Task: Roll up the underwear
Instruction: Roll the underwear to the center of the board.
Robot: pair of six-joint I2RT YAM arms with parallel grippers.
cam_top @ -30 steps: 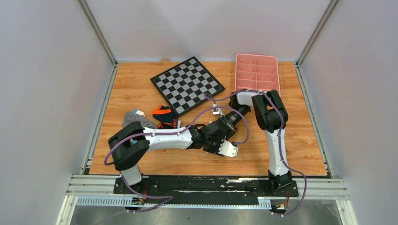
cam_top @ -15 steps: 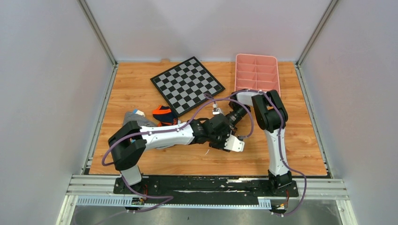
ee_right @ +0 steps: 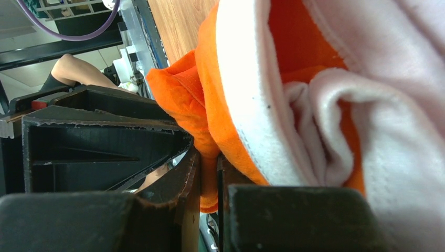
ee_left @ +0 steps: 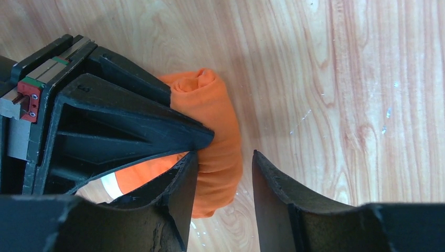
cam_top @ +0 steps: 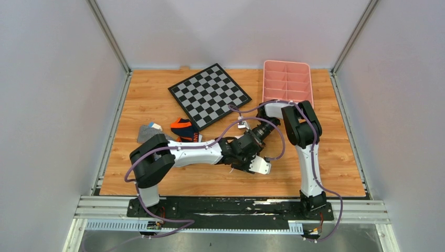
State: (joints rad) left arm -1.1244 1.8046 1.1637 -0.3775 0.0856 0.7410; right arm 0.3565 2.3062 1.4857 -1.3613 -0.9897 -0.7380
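The underwear (ee_left: 216, 126) is bright orange with a white trim band and lies loosely bunched on the wooden table. My right gripper (ee_right: 209, 178) is shut on a fold of its orange fabric, and the white trim (ee_right: 246, 105) bunches just above the fingers. In the left wrist view that gripper is the black wedge (ee_left: 120, 131) pressed on the cloth from the left. My left gripper (ee_left: 223, 184) is open around the underwear's near end. One fingertip (ee_left: 183, 189) touches the cloth and the other (ee_left: 270, 189) stands apart. From above, both wrists hide the underwear.
A navy and orange pair (cam_top: 184, 129) and a grey striped garment (cam_top: 149, 132) lie at the left. A checkerboard (cam_top: 209, 95) sits at the back centre, with a pink divided tray (cam_top: 286, 81) at the back right. Both arms meet near the table's middle (cam_top: 249, 152).
My left arm's wrist has swung a little to the right, then eased back, and its elbow has moved rightward. The right arm holds almost still.
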